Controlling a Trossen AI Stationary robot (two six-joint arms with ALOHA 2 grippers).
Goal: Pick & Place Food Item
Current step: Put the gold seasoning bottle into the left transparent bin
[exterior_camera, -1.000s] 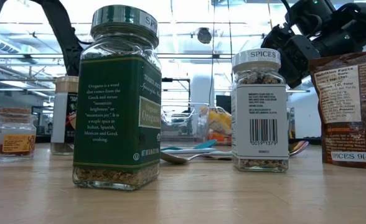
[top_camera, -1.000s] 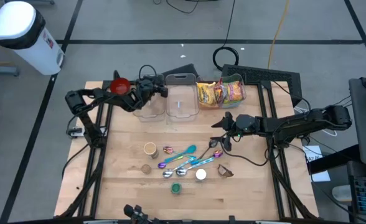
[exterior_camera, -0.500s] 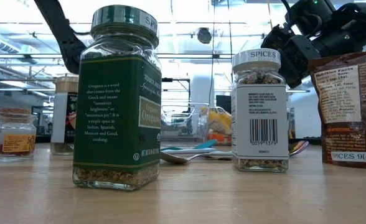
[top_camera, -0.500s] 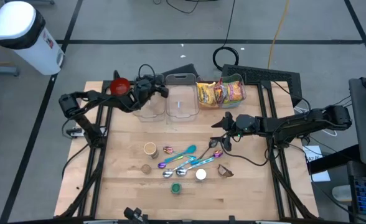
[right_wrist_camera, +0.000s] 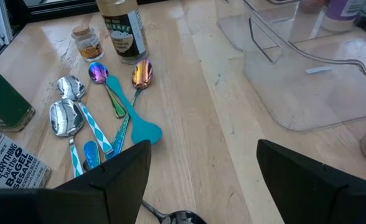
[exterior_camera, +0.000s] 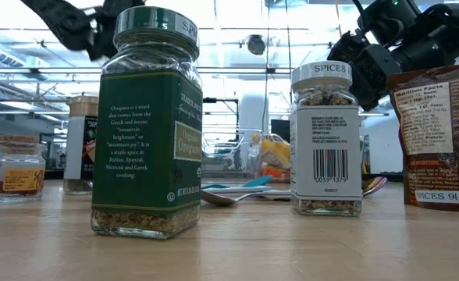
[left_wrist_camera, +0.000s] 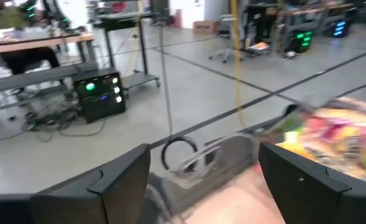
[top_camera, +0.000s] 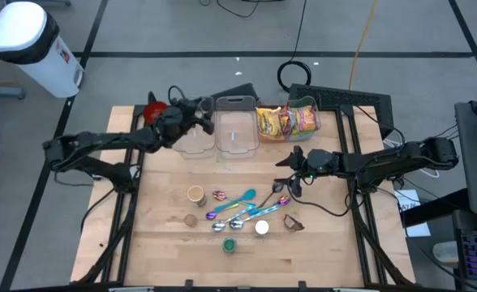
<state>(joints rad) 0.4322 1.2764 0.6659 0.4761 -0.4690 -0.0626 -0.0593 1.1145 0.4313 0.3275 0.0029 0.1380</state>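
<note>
While the left gripper (top_camera: 199,114), fingers spread and empty, hovers over the clear plastic bins (top_camera: 236,134), a low sweep could knock them.

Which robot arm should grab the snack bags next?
Probably the left. Its end effector is open at the back bins, near the colourful snack bags. The right end effector, also open, hangs over the middle of the table beside the spoons.

Two slim dark jointed arms, trailing black cables
</note>
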